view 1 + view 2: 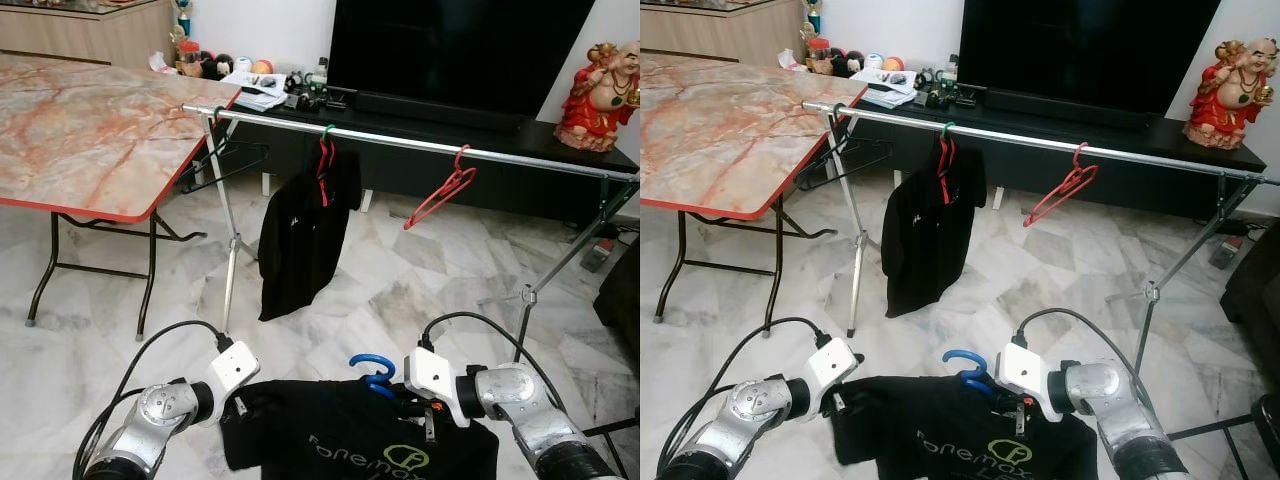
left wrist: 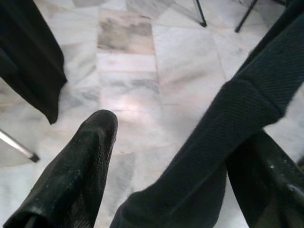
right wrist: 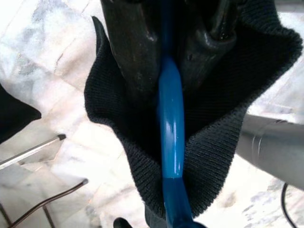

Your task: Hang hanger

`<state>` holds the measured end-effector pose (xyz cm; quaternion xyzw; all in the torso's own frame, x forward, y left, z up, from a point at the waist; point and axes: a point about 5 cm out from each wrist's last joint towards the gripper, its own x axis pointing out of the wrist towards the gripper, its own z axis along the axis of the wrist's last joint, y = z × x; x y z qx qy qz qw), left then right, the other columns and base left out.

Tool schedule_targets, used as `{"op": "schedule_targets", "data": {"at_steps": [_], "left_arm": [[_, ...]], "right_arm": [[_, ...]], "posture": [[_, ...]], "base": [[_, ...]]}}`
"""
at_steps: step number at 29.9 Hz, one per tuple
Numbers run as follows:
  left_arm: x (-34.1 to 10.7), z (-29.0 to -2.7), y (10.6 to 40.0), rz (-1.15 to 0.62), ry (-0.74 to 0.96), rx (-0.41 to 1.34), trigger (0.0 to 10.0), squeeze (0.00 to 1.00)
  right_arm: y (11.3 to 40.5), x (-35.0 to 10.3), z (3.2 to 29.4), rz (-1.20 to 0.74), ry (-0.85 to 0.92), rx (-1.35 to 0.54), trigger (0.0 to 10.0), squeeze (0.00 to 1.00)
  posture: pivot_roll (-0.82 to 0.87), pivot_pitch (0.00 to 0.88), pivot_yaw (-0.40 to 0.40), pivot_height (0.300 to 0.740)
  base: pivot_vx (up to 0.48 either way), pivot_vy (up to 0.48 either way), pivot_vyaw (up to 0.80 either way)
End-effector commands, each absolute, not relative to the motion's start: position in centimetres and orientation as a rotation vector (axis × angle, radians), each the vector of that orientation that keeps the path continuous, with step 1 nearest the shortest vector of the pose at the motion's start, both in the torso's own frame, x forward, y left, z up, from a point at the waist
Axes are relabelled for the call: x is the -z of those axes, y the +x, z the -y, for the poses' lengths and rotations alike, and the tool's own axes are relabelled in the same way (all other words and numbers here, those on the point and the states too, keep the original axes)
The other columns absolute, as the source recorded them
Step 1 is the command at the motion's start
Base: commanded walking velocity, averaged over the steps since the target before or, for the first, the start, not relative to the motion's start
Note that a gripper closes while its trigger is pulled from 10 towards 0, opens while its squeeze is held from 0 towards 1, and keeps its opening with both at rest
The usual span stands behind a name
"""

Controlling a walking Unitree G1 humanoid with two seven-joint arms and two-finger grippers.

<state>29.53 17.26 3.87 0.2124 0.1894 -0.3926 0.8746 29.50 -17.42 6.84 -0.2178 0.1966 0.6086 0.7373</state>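
A blue hanger (image 1: 373, 377) carries a black T-shirt (image 1: 350, 440) with a green logo, held low in front of me. My right gripper (image 1: 397, 399) is shut on the blue hanger's neck (image 3: 170, 123) at the collar. At the shirt's left shoulder sits my left gripper (image 1: 243, 403). In the left wrist view a fold of the shirt (image 2: 228, 137) runs between its fingers (image 2: 80, 175), with floor showing in the gap. Ahead stands the silver rail (image 1: 400, 141), well above and beyond both grippers.
On the rail hang a black shirt (image 1: 300, 235) on a green hanger, an empty red hanger (image 1: 440, 195) and black hangers (image 1: 225, 160) at its left end. A marble-topped folding table (image 1: 80, 130) stands at the left. Behind are a TV stand (image 1: 560, 150) and a red statue (image 1: 602, 90).
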Motion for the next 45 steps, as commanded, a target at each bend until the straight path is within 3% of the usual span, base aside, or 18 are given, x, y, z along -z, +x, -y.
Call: {"op": "schedule_targets", "data": {"at_steps": [1,4,5,6,23,25,26,28,29,45], "left_arm": [[-3.9,-17.0,29.8,-0.407,0.461,0.835,10.0,0.00],[-3.8,-17.0,29.7,-0.416,0.452,0.842,10.0,0.00],[-3.8,-16.9,29.7,-0.421,0.442,0.853,8.3,0.00],[-3.7,-16.8,29.6,-0.431,0.433,0.874,0.0,0.00],[-2.5,-16.6,28.4,-0.548,0.489,0.994,0.0,0.00],[-2.0,-16.8,28.1,-0.587,0.522,1.020,0.8,0.00],[-1.8,-17.0,27.9,-0.610,0.558,1.031,2.9,0.00],[-1.6,-17.1,27.8,-0.618,0.580,1.029,2.9,0.00],[-1.6,-17.1,27.8,-0.617,0.576,1.027,10.0,0.00],[0.1,-18.2,26.5,-0.727,0.646,1.025,10.0,0.00]], "right_arm": [[29.7,-7.7,17.4,-0.396,-0.489,-1.347,10.0,0.00],[29.8,-7.9,17.4,-0.392,-0.492,-1.350,10.0,0.00],[29.8,-8.0,17.4,-0.393,-0.497,-1.352,10.0,0.00],[29.8,-8.1,17.5,-0.394,-0.504,-1.349,10.0,0.00],[30.2,-8.6,17.3,-0.368,-0.504,-1.331,10.0,0.00],[30.2,-8.7,17.3,-0.366,-0.502,-1.330,10.0,0.00],[30.3,-8.7,17.3,-0.363,-0.503,-1.329,10.0,0.00],[30.3,-8.7,17.3,-0.361,-0.503,-1.328,10.0,0.00],[30.3,-8.7,17.3,-0.361,-0.503,-1.328,10.0,0.00],[30.3,-8.8,17.2,-0.357,-0.501,-1.328,10.0,0.00]], "posture": [[0.11,0.000,-0.131,0.740],[0.11,0.000,-0.134,0.740],[0.11,0.000,-0.136,0.740],[0.11,0.000,-0.137,0.740],[0.11,0.000,-0.132,0.740],[0.11,0.000,-0.132,0.740],[0.10,0.000,-0.131,0.740],[0.10,0.000,-0.131,0.740],[0.10,0.000,-0.131,0.740],[0.10,0.000,-0.135,0.740]], "base": [[0.000,0.000,0.00],[0.000,0.000,0.00],[0.000,0.000,0.00],[0.000,0.000,0.00],[0.000,0.000,0.00],[0.000,0.000,0.00],[0.000,0.000,0.00],[0.000,0.000,0.00],[0.000,0.000,0.00],[0.000,0.000,0.00]]}}
